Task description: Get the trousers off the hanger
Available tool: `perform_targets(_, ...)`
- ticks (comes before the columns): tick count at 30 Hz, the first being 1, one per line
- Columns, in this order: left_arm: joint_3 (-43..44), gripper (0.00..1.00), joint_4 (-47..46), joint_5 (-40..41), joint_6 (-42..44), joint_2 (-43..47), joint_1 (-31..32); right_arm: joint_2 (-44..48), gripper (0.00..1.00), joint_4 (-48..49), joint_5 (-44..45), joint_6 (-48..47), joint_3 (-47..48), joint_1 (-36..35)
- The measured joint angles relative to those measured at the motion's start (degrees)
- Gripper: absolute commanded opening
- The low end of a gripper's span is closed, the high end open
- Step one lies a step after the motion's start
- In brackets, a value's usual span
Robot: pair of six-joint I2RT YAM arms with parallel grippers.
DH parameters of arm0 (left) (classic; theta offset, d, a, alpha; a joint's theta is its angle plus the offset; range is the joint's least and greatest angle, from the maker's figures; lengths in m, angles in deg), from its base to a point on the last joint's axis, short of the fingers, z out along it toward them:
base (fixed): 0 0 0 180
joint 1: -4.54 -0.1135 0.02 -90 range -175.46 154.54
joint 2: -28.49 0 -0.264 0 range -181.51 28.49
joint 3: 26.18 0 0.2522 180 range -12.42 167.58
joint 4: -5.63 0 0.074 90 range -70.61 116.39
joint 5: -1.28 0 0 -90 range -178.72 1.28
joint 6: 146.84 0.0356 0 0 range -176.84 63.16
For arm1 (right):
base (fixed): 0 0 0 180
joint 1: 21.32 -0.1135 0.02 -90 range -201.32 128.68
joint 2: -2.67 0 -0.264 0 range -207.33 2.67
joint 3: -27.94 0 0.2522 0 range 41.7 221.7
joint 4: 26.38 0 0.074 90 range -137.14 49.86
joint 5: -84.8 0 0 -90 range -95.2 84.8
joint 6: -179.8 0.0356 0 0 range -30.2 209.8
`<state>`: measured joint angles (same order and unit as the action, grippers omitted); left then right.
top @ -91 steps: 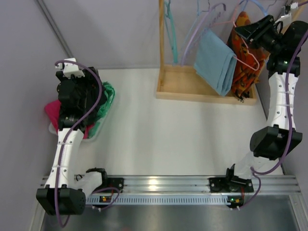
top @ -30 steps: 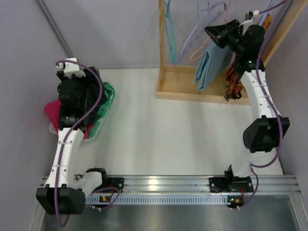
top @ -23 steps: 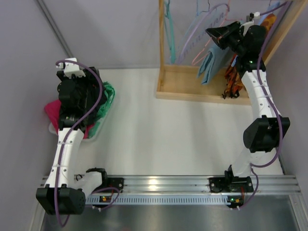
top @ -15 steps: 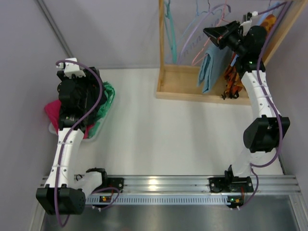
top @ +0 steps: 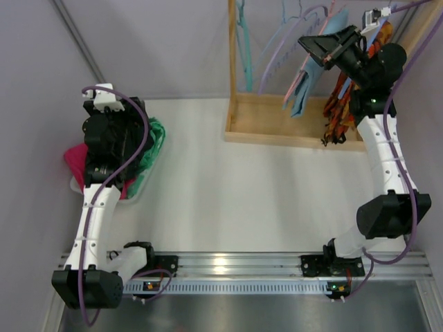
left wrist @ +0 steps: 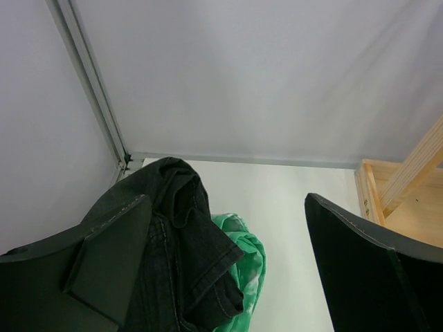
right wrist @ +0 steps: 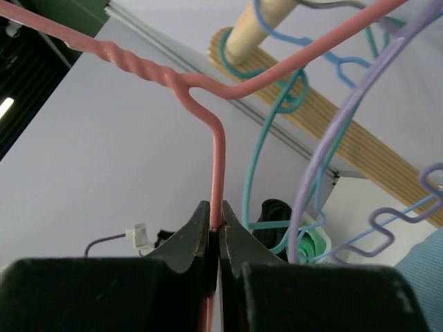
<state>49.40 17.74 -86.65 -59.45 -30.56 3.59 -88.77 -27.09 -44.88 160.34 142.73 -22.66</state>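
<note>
Pink wire is what the right gripper [right wrist: 214,224] holds: its jaws are pressed together on one shoulder of the pink hanger [right wrist: 219,162], just past the twisted neck. In the overhead view this gripper [top: 333,45] sits at the upper right of the frame, raised among the hangers on the wooden rack [top: 277,123]. The light blue trousers [top: 303,95] hang from the pink hanger, folded over its bar and drooping towards the rack's base tray. They are on the hanger and not freed. An orange patterned garment [top: 339,104] hangs just to their right.

In the right wrist view, a teal hanger [right wrist: 257,162], a purple hanger [right wrist: 315,173] and a blue hanger [right wrist: 340,66] crowd close beside the pink one. The rack's round wooden rod [right wrist: 257,29] is at the top centre.

The left gripper [left wrist: 225,207] has its jaws standing wide apart, holding nothing. It hovers at the left of the overhead frame [top: 109,131], over a heap of clothes: a black denim garment [left wrist: 173,242] on top, a green cloth [left wrist: 248,257] beside it, and a red cloth [top: 75,159] at the heap's left edge. The heap lies well apart from the rack, across the white table [top: 221,194].
</note>
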Motion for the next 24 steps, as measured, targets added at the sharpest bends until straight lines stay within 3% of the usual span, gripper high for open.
perform_targets(5, -0.87, 0.98, -0.35, -5.16, 0.94, 1.14, 0.00, 6.45, 0.00, 4.79, -3.04, 0.98, -7.52, 0.02)
perform_targets(14, -10.27, 0.98, -1.90, -26.84, 8.61, 8.20, 1.51, 12.00, 0.00, 8.41, -12.17, 5.33, -17.46, 0.17)
perform_targets(19, -14.40, 0.98, -2.58, -29.24, 15.72, 7.61, 10.75, 17.88, 0.00, 9.25, -17.31, 5.88, -23.04, 0.42)
perform_targets(24, -17.92, 0.96, -7.15, -24.39, 20.11, 4.61, 26.05, 24.85, 0.00, 10.91, -21.81, 6.56, -28.09, 0.39)
